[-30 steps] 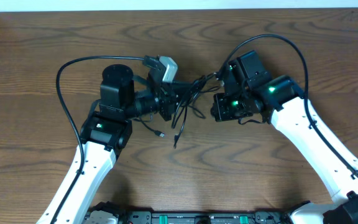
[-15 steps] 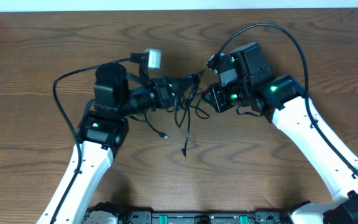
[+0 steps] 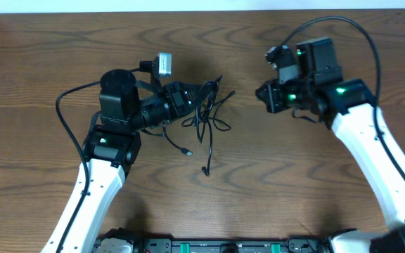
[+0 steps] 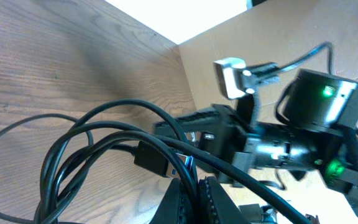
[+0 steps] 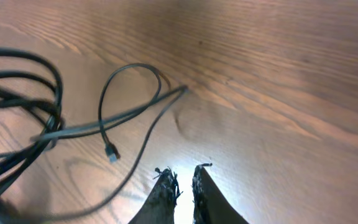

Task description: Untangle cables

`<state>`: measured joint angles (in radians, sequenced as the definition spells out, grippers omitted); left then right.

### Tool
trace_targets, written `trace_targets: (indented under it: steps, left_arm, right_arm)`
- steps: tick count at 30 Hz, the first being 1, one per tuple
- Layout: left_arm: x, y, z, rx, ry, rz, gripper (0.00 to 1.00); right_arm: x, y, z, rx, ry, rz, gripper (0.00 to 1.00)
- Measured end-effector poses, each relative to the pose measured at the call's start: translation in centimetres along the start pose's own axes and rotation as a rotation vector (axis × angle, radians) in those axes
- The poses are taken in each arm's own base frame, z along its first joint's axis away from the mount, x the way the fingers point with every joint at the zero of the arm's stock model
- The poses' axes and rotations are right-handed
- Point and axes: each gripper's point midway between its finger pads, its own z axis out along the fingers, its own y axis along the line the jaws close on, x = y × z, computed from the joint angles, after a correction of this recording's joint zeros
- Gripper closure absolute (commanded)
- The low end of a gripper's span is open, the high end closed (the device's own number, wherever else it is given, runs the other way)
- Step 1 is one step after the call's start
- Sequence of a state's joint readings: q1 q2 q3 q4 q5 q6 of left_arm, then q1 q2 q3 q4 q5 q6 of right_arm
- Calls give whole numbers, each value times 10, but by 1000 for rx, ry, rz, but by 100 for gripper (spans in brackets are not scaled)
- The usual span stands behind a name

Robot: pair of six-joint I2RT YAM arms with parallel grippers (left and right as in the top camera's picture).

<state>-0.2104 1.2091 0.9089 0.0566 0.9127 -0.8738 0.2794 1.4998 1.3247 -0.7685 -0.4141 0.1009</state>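
Currently the left gripper (image 3: pixel 185 98) is clamping the black cables (image 3: pixel 206 116) above the middle of the table; the right gripper (image 3: pixel 262 95) is hovering closed, empty. Pulling one loose strand (image 3: pixel 209 149) slowly rightward is advisable.

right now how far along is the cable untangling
Little looks done: the black cables lie looped together in one clump. In hand: the left gripper is shut on that clump, while the right gripper sits apart from it, holding nothing. Left: pulling each cord free of the others.
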Motion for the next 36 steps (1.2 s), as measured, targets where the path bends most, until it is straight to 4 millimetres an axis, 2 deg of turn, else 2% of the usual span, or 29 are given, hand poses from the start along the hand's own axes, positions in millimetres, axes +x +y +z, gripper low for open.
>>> trace_targets:
  steps: [1, 2, 4, 5, 7, 9, 12, 13, 14, 15, 19, 24, 29, 36]
  left_arm:
    - [0, 0, 0, 0, 0, -3, 92]
    - [0, 0, 0, 0, 0, -3, 93]
    - [0, 0, 0, 1, 2, -6, 92]
    - [0, 0, 0, 1, 2, -7, 92]
    - [0, 0, 0, 1, 2, -14, 92]
    - [0, 0, 0, 1, 2, -21, 92]
    - [0, 0, 0, 1, 2, -47, 92]
    - [0, 0, 0, 2, 1, -59, 92]
    - [0, -1, 0, 2, 1, -79, 92]
    - [0, -1, 0, 3, 1, -107, 92]
    - [0, -1, 0, 3, 1, -258, 92]
    - [0, -1, 0, 3, 1, -460, 92]
    - [0, -1, 0, 3, 1, -606, 92]
    - [0, -1, 0, 3, 1, -707, 92]
  right_arm:
    - [0, 0, -8, 5, -9, 5, 79]
    - [-1, 1, -20, 9, -31, 7, 77]
    - [-5, 4, -40, 14, -75, -9, 88]
    - [-6, 7, -50, 14, -99, -19, 88]
    - [-10, 16, -69, 11, -148, -36, 80]
    - [-12, 22, -82, 7, -184, -62, 79]
    - [-7, 25, -88, 9, -182, -75, 76]
    - [-4, 25, -87, 11, -171, -84, 69]
    - [-2, 24, -87, 12, -161, -90, 59]
    - [1, 23, -85, 15, -149, -98, 58]
    - [12, 18, -76, 18, -111, -133, 58]
    - [35, 9, -45, -21, -77, -165, 61]
    - [32, 24, -19, -179, -189, -301, 60]
    - [26, 50, -6, -319, -336, -418, 58]
